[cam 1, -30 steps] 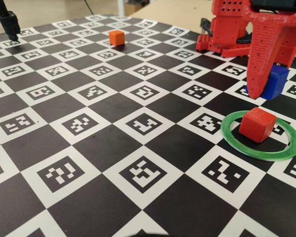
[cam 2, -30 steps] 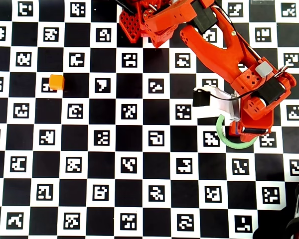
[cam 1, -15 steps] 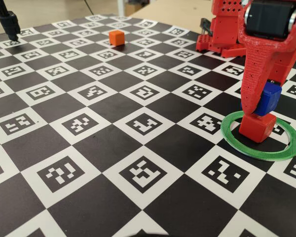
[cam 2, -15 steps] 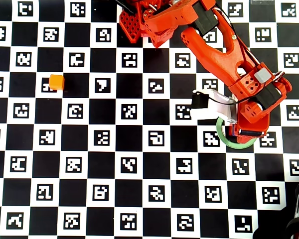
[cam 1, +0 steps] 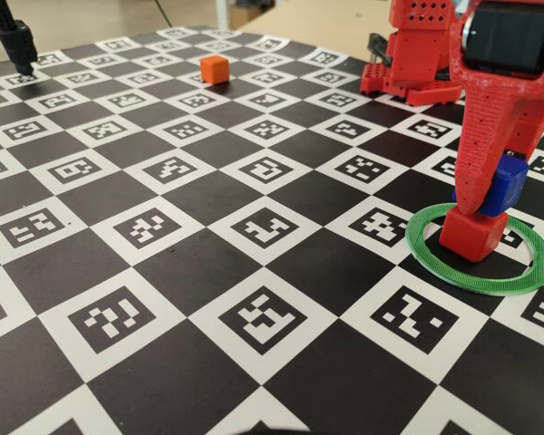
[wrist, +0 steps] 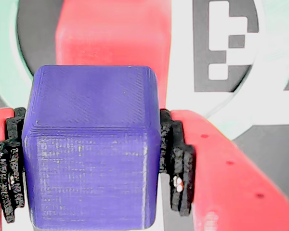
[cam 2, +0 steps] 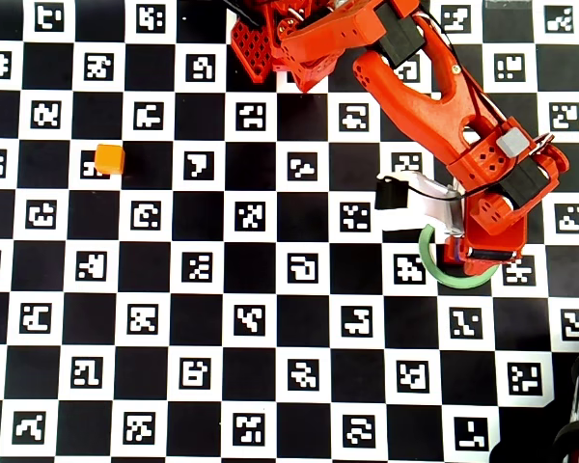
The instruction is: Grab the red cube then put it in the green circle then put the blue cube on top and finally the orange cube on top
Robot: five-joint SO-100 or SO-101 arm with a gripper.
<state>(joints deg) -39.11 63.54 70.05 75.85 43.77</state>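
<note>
At the right edge of the fixed view the red gripper (cam 1: 490,204) hangs point-down over the green circle (cam 1: 426,256), its fingers clamped on the blue cube (cam 1: 501,188). The wrist view shows the grip plainly: the blue cube (wrist: 92,144) fills the lower centre of the frame, with a black ribbed pad (wrist: 178,159) pressed against each of its side faces and red finger bodies outside them.

The red cube (cam 1: 472,233) stands inside the ring, in the lower right of the fixed view, on the checkered marker board (cam 1: 190,299). The blue cube sits just above it and a little toward the right of the frame, overlapping the red cube's upper edge; whether the two touch cannot be told from this angle. In the wrist view the red cube (wrist: 113,36) shows at the top of the frame just past the blue one, with pale arcs of the green circle (wrist: 2,57) on both sides.

From the overhead view, the arm reaches from its base at the top centre down to the right side of the frame, and its gripper (cam 2: 473,253) covers most of the ring's inside; only the left and lower arc of the green circle (cam 2: 427,260) and a sliver of the blue cube (cam 2: 453,251) show.

The orange cube (cam 1: 215,68) rests alone in the upper middle of the fixed view, and at the left of the overhead view (cam 2: 109,159), well apart from the ring
</note>
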